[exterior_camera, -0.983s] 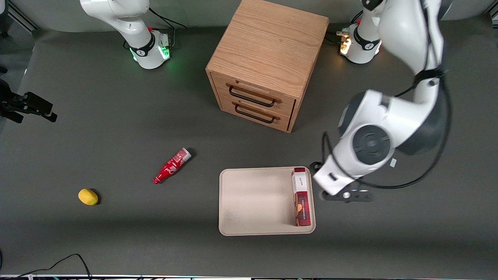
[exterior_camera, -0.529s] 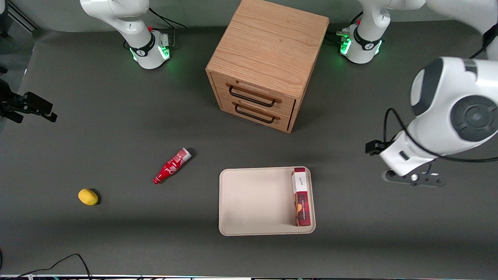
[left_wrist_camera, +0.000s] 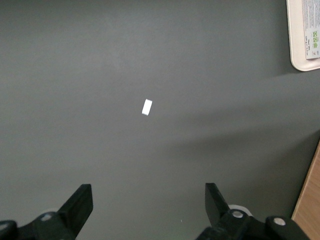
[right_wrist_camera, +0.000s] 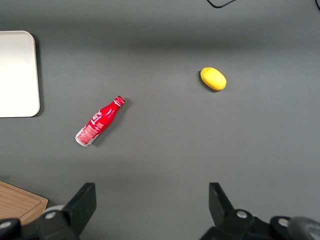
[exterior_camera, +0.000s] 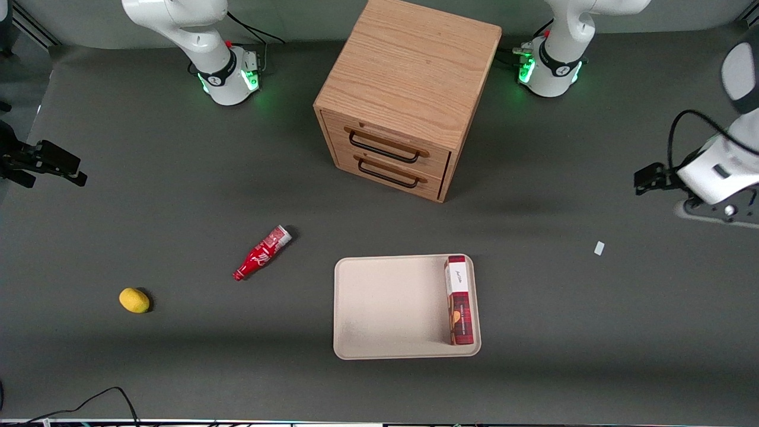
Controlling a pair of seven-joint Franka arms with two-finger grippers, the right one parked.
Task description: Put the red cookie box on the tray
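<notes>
The red cookie box (exterior_camera: pixel 459 302), dark red tartan with a white end panel, lies flat on the cream tray (exterior_camera: pixel 385 308), along the tray's edge nearest the working arm. The box's edge (left_wrist_camera: pixel 312 35) and a tray corner (left_wrist_camera: pixel 297 45) show in the left wrist view. My gripper (exterior_camera: pixel 714 210) hangs well away from the tray, toward the working arm's end of the table and farther from the front camera than the tray. In the left wrist view the gripper (left_wrist_camera: pixel 147 200) is open over bare mat, its black fingers (left_wrist_camera: pixel 80 205) wide apart with nothing between them.
A wooden two-drawer cabinet (exterior_camera: pixel 409 95) stands farther from the front camera than the tray. A small red bottle (exterior_camera: pixel 261 253) and a yellow lemon (exterior_camera: pixel 134 300) lie toward the parked arm's end. A white scrap (exterior_camera: pixel 599 248) sits on the mat between tray and gripper.
The working arm has swung away from beside the tray toward its own end of the table and farther from the front camera. The box has stayed put on the tray.
</notes>
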